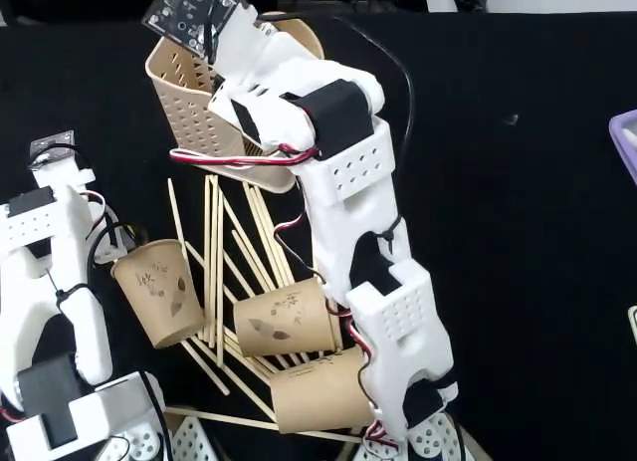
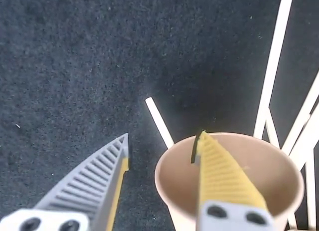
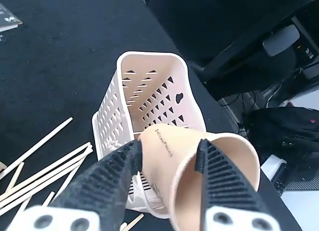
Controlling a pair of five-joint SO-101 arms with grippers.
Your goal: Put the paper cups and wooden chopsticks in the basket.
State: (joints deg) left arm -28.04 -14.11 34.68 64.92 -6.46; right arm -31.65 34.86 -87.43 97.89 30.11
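Near cup (image 1: 318, 391): we see it on its side against the right arm's base, with a chopstick under it.
Middle cup (image 1: 287, 320): also on its side, just beyond, lying across the chopsticks (image 1: 227, 244).
Left cup (image 2: 229, 176): it lies on its side on the table (image 2: 75, 56), beside the chopstick fan.
Left gripper (image 2: 163, 136): its jaws are apart, with one finger inside the left cup's rim and the other outside. We judge the wall not yet pinched.
Right gripper (image 3: 168, 146): it is clamped on the held cup (image 3: 224, 163), just in front of the basket's mouth.
Basket (image 3: 149, 86): it sits at the far end of the table and seems to lean, with its mouth toward the right wrist.
Risk, right: if we let go here, the held cup may catch the rim and roll off, or push the light basket away.
Risk, left: pinching one thin wall may crush the left cup, or roll it onto the chopsticks.
Risk, later: the loose chopsticks overlap, so a grab may take several or scatter them.
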